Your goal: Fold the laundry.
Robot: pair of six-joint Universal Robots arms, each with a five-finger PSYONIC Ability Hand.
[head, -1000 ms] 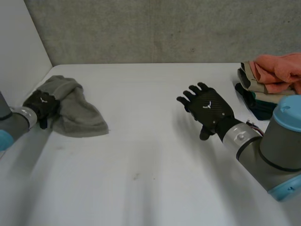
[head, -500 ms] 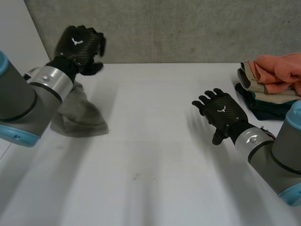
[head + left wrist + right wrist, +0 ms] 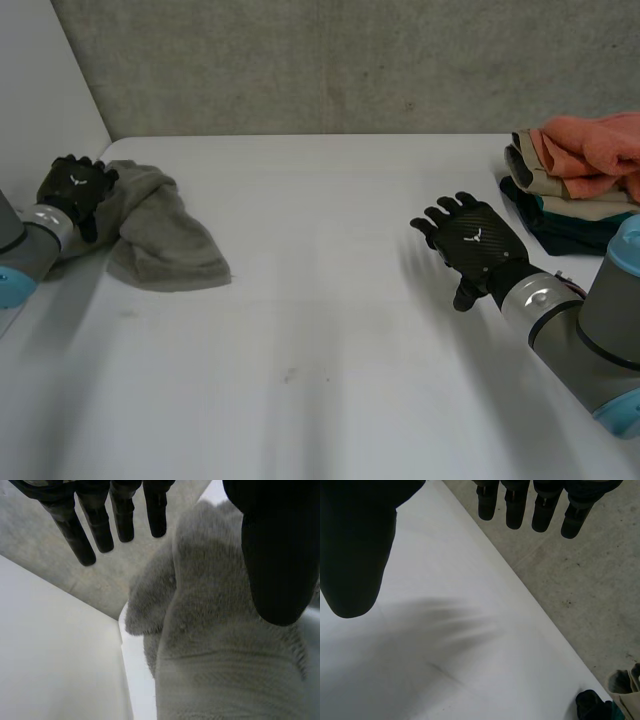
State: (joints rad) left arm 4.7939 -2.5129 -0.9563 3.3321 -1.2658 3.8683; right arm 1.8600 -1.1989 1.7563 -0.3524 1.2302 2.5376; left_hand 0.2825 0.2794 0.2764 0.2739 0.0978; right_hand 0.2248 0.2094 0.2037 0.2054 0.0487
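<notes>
Over at the left edge of the bench: grey towel, crumpled in a heap, not yet spread.
Left robot hand: released, fingers straight, at the towel's outer edge, cloth below its palm.
Right robot hand: released too, over bare bench, well apart from the towel.
Step tip: likely a pick-up. Pinch one edge layer cleanly, then drag it flat towards mid-bench.

I have bare desk through the middle to pass; a grey towel blocks the left edge, a clothes pile the far-right corner.
</notes>
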